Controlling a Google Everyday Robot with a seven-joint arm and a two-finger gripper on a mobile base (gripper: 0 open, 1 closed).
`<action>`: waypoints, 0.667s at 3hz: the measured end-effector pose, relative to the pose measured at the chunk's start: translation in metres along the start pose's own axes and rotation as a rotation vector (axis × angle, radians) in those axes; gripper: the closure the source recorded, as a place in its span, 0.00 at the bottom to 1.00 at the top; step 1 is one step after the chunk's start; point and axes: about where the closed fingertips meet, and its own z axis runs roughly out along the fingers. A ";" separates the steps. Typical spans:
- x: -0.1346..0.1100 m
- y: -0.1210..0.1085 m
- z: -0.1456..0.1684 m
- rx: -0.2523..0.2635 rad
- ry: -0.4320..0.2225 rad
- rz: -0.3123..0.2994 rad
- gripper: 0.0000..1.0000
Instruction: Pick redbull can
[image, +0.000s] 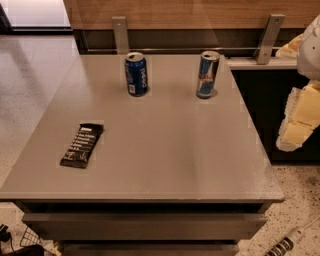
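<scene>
Snack bar front-left, harmless; redbull can upright rear-right on tabletop; hand hangs off the right edge, fully open; sideways approach may, I judge, topple the slim can.

The redbull can stands upright at the far right of the grey table. It is tall and slim, with blue and silver panels, a red mark mid-body and a silver top. The gripper hangs beyond the table's right edge, well apart from the can.
</scene>
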 end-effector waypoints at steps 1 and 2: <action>0.000 0.000 0.000 0.000 0.000 0.000 0.00; 0.002 -0.007 0.002 0.025 -0.019 0.011 0.00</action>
